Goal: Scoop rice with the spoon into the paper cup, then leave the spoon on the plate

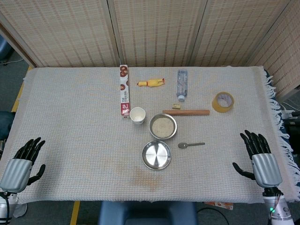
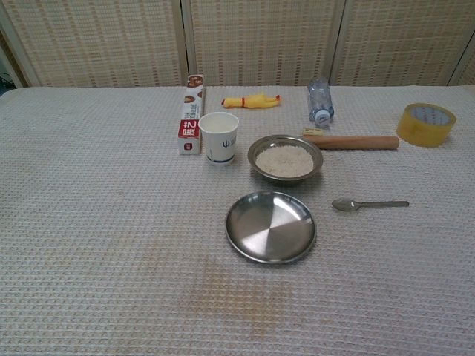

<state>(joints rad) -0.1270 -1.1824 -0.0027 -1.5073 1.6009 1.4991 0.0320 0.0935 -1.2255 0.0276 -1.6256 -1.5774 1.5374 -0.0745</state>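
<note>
Small metal spoon [image 2: 369, 204] lies flat, long axis left-right, bowl toward the round steel plate [image 2: 270, 226]. Red-white carton [image 2: 192, 113] print is probably Chinese, unreadable. My left hand [image 1: 22, 161] and right hand [image 1: 259, 155] hover spread, holding nothing.

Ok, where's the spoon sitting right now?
The spoon lies flat on the cloth, right of the empty plate and just in front of the rice bowl, bowl end toward the plate. Neither hand touches it.

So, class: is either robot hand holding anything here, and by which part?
Nothing is held. The left robot hand and right robot hand are open; the spoon lies untouched.
</note>
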